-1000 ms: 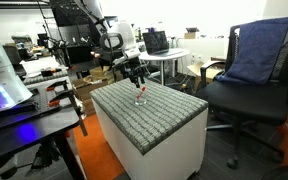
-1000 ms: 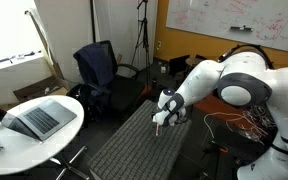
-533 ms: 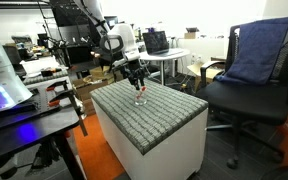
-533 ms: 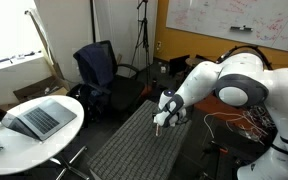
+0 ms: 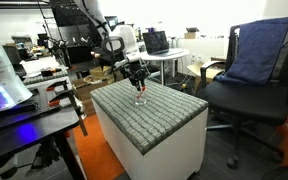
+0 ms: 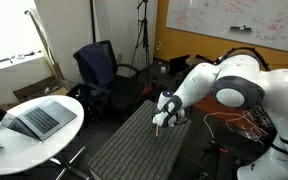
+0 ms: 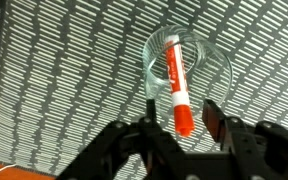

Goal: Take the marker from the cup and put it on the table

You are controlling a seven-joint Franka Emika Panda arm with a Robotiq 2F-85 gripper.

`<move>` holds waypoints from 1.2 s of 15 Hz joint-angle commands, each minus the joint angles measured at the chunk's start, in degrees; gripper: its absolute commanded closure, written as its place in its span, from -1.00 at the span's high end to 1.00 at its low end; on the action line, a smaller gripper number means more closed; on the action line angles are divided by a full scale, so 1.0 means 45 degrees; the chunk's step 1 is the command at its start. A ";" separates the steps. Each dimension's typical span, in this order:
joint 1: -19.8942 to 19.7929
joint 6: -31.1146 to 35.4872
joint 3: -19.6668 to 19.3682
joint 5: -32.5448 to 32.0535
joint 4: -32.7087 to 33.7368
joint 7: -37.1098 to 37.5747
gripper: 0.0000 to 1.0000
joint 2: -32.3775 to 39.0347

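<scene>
Now, marker (image 7: 175, 88): slim red-orange pen with white print running along the barrel; the end nearest the wrist camera is solid red-orange, the far end down in the cup looks paler.
Marker's place: inside the cup (image 7: 220, 62), leaning against the rim, its near end rising above the rim and lying between the two fingers (image 7: 212, 115).
Cup: small, clear and see-through; in the wrist view mostly its round rim and glints show, with the weave of the tabletop (image 7: 64, 60) visible through it.
Cup's place: standing upright on the grey woven tabletop (image 5: 164, 115), near a far edge in an exterior view; there the marker shows only as a tiny reddish speck.
Jaws: about half open, one finger on each side of the marker's near end, with a sliver of tabletop showing between each finger and the pen, so nothing is gripped.
Arm (image 6: 224, 85): white, bent over the tabletop (image 6: 124, 150), with the jaws pointing straight down just above the cup.
Surroundings: an office chair (image 5: 259, 50) draped in blue cloth stands beside the block table; a laptop (image 6: 39, 118) sits on a round white table well apart.
</scene>
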 commanded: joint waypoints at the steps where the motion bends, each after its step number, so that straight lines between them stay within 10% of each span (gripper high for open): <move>1: -0.0453 -0.0575 0.0374 -0.0195 0.0603 0.0047 0.04 0.0177; 15: -0.0792 -0.1120 0.0558 -0.0204 0.1297 0.0104 -0.19 0.0700; 18: -0.0813 -0.1219 0.0546 -0.0224 0.1378 0.0110 -0.73 0.0732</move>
